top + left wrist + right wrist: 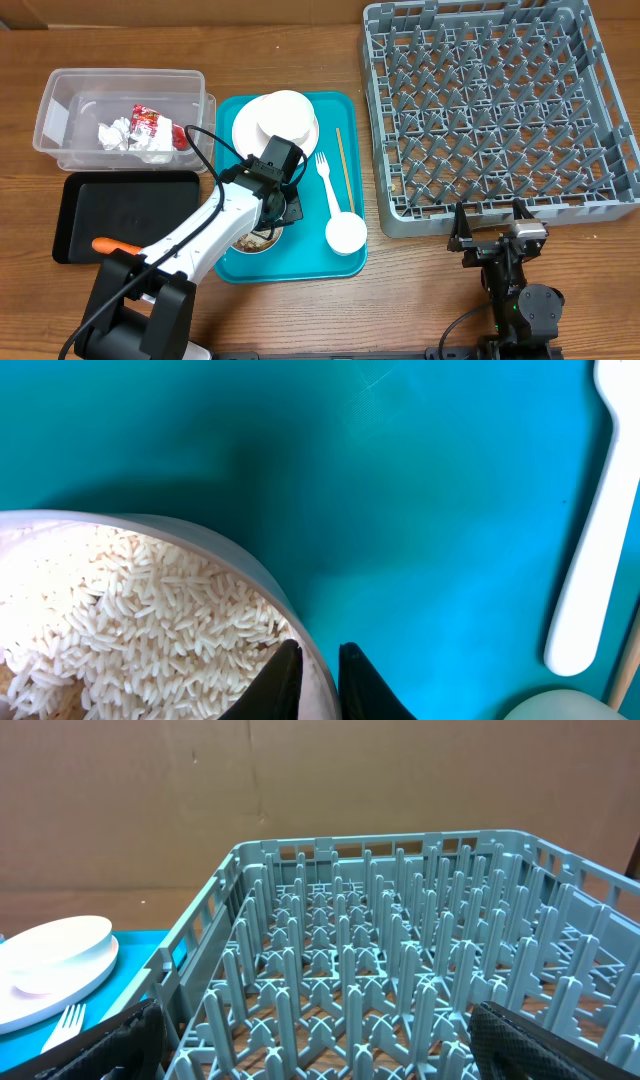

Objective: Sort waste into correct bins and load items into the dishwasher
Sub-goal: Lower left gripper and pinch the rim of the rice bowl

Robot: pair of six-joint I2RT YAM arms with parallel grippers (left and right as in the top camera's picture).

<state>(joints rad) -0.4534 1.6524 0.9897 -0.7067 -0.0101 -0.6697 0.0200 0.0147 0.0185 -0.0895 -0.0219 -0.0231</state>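
My left gripper is shut on the rim of a white bowl of beige rice scraps, one finger inside and one outside. The bowl sits at the front of the teal tray. On the tray also lie a white plate with a bowl on it, a white fork, a small white cup and chopsticks. The right gripper stands open in front of the grey dish rack, holding nothing.
A clear tub at the back left holds a crumpled napkin and a red wrapper. In front of it lies a black tray with an orange carrot at its near edge.
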